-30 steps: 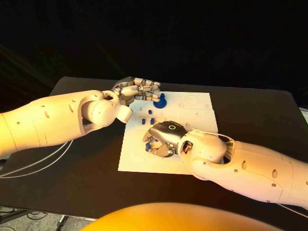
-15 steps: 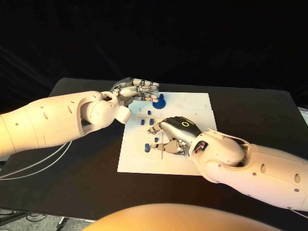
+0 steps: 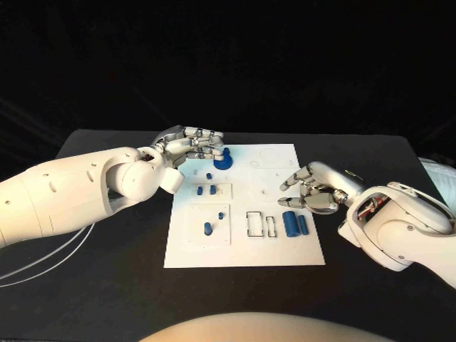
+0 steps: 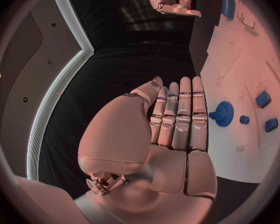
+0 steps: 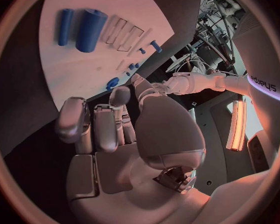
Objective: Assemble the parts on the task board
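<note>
The white task board [image 3: 244,246] lies mid-table. A blue gear [image 3: 223,160] sits at its far left corner, with my left hand [image 3: 192,146] right beside it, fingers stretched out and holding nothing; in the left wrist view the gear [image 4: 224,113] lies next to the fingers [image 4: 180,117], and I cannot tell if they touch. My right hand [image 3: 312,191] hovers at the board's right edge with its fingers curled in on nothing. Two blue cylinders [image 3: 290,223] lie by the rectangular slots [image 3: 255,224]; the right wrist view shows them [image 5: 90,23] beyond the curled fingers [image 5: 105,127].
Several small blue pieces [image 3: 202,190] stand in the board's left half, one more [image 3: 207,228] nearer me. Black table [image 3: 105,249] surrounds the board on all sides. A white sheet [image 3: 449,182] lies at the table's right edge.
My right hand has pulled away from the board's near middle to its right edge, uncovering the two cylinders. The left hand stays by the gear. The camera has shifted.
</note>
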Controlling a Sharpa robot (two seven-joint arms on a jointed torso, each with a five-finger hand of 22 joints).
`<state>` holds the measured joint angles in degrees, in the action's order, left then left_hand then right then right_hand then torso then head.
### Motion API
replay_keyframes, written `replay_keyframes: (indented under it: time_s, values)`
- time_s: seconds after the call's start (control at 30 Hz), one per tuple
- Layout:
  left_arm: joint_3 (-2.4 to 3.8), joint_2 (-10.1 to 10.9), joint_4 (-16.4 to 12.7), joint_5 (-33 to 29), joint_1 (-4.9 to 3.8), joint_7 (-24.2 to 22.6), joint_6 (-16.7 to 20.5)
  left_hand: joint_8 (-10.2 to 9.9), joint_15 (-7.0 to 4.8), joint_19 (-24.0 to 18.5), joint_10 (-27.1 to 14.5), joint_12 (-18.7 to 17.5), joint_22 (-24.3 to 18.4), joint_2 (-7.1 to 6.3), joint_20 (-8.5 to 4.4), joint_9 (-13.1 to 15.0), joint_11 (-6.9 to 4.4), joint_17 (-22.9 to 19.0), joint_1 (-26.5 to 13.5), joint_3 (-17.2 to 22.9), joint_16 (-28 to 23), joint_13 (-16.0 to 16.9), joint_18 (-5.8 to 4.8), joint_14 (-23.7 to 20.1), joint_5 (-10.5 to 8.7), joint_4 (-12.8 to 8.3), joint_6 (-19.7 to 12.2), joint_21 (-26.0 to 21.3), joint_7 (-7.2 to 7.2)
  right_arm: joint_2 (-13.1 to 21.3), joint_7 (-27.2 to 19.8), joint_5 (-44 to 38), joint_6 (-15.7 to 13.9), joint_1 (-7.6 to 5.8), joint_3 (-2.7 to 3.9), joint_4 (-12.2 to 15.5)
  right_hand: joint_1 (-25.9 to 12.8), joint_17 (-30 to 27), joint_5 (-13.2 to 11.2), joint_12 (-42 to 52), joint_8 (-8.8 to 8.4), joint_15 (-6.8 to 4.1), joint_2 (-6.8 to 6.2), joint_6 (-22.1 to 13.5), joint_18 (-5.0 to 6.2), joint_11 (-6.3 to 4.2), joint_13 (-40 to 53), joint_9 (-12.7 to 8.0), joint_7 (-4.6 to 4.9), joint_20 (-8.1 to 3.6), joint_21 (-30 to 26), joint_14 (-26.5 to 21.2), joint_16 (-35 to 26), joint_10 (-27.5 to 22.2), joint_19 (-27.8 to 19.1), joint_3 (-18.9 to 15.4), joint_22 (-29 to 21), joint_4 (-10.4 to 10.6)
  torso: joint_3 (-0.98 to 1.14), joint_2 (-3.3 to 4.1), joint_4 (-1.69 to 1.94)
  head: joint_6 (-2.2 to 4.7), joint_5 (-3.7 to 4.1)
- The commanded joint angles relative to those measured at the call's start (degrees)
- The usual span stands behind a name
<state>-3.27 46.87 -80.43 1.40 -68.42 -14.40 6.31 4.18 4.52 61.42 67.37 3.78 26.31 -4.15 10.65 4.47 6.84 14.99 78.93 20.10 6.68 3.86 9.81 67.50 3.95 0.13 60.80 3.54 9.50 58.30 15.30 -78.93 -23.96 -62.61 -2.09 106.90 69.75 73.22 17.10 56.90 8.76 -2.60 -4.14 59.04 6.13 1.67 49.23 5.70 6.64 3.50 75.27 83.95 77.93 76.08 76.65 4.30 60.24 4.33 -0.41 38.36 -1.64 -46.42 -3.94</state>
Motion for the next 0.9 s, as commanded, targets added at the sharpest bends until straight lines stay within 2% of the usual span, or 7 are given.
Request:
replay_keyframes:
  time_s: [0.03,0.07,0.1,0.23,0.37,0.5,0.9]
  values:
    - [0.03,-0.08,-0.04,-0.14,0.08,-0.55,-0.66,-0.26,0.12,0.39,-0.06,-0.09,-0.05,0.05,0.03,-0.08,0.20,-0.05,0.22,-0.18,-0.13,0.00,0.69,0.39,0.20,-0.18,0.11,0.14,0.28,0.76,6.74,1.29,2.45,0.50,-0.23,0.95,-0.67,3.63,0.95,6.75,0.62,-0.07,0.14,0.16,-0.63,0.00,8.03,0.27,-0.22,0.05,0.47,4.27,2.84,1.05,-0.05,-1.29,0.54,1.09,0.21,-0.08,-0.65,0.17,0.22]
    - [0.03,-0.10,-0.03,-0.14,0.09,-0.56,-0.66,-0.26,0.12,0.39,-0.06,-0.09,-0.05,0.05,0.03,-0.08,0.20,-0.05,0.22,-0.18,-0.13,0.00,0.69,0.39,0.20,-0.18,0.11,0.14,0.28,0.87,7.56,0.80,2.70,0.66,-0.30,1.06,-0.44,4.58,1.12,9.52,0.98,0.15,0.31,-0.01,-0.54,0.02,11.39,0.43,-0.46,0.01,0.59,4.27,3.65,1.36,-0.22,-2.02,0.60,1.62,0.20,-0.11,-0.70,0.15,0.22]
    - [0.03,-0.14,-0.03,-0.14,0.11,-0.56,-0.68,-0.26,0.12,0.39,-0.06,-0.09,-0.05,0.05,0.03,-0.08,0.20,-0.05,0.22,-0.18,-0.13,0.00,0.69,0.39,0.20,-0.18,0.11,0.14,0.28,0.93,8.82,-0.06,3.11,0.89,-0.39,1.16,-0.77,5.95,1.17,12.72,1.40,0.07,0.54,0.10,-0.54,0.01,15.41,0.64,-0.23,0.11,0.63,4.38,4.68,2.38,-0.37,-2.73,0.55,2.36,0.21,-0.13,-0.81,0.12,0.17]
    - [0.02,-0.24,-0.05,-0.14,0.19,-0.57,-0.77,-0.26,0.12,0.39,-0.06,-0.09,-0.05,0.05,0.03,-0.08,0.20,-0.05,0.22,-0.18,-0.13,0.00,0.69,0.39,0.20,-0.18,0.11,0.14,0.28,0.66,12.45,-2.68,4.48,1.47,-0.56,1.05,-0.71,8.26,1.48,16.63,2.27,0.14,0.77,-0.13,-0.58,0.02,20.53,1.19,-0.30,0.17,1.00,4.60,6.41,3.50,-0.33,-4.60,1.06,3.75,0.30,-0.17,-0.87,0.15,0.23]
    - [0.02,-0.25,-0.07,-0.14,0.26,-0.60,-0.88,-0.25,0.13,0.40,-0.04,-0.08,-0.19,0.01,0.04,-0.08,0.20,-0.06,0.17,-0.22,-0.19,0.00,0.68,0.40,0.18,-0.17,0.11,0.14,0.29,0.27,14.99,-4.04,5.41,1.77,-0.68,0.46,-0.96,8.60,1.65,16.75,2.65,0.21,0.80,-0.39,-0.60,0.04,21.01,1.46,-0.22,0.24,1.07,4.59,6.67,3.17,-0.37,-5.79,1.15,4.70,0.20,-0.21,-0.67,0.10,0.42]
    - [0.02,-0.17,-0.07,-0.14,0.32,-0.63,-0.87,-0.30,0.17,0.42,-0.11,-0.11,-0.52,-0.17,0.08,-0.10,0.27,-0.09,-0.10,-0.44,-0.30,-0.01,0.67,0.43,0.15,-0.05,0.00,0.13,0.41,-0.19,16.24,-5.10,6.13,1.99,-0.74,0.07,-1.12,8.69,1.81,16.55,2.90,0.25,0.85,-0.63,-0.60,0.09,21.05,1.64,-0.20,0.28,1.11,4.56,6.75,2.84,-0.40,-6.68,1.22,5.43,0.19,-0.16,-0.83,0.11,0.23]
    - [0.02,-0.03,-0.21,-0.14,0.37,-0.64,-0.98,-0.36,0.21,0.46,-0.23,-0.14,-0.82,-0.27,0.12,-0.14,0.36,-0.11,-0.31,-0.59,-0.38,-0.02,0.67,0.47,0.16,0.07,-0.17,0.13,0.54,-1.75,17.91,-7.52,8.67,2.61,-0.83,-0.91,-1.31,8.66,1.80,16.31,3.24,0.28,1.09,-0.76,-0.60,0.10,21.09,1.86,-0.21,0.33,1.15,4.52,6.74,2.57,-0.43,-7.57,1.29,6.35,0.15,-0.11,-0.85,-0.12,0.11]
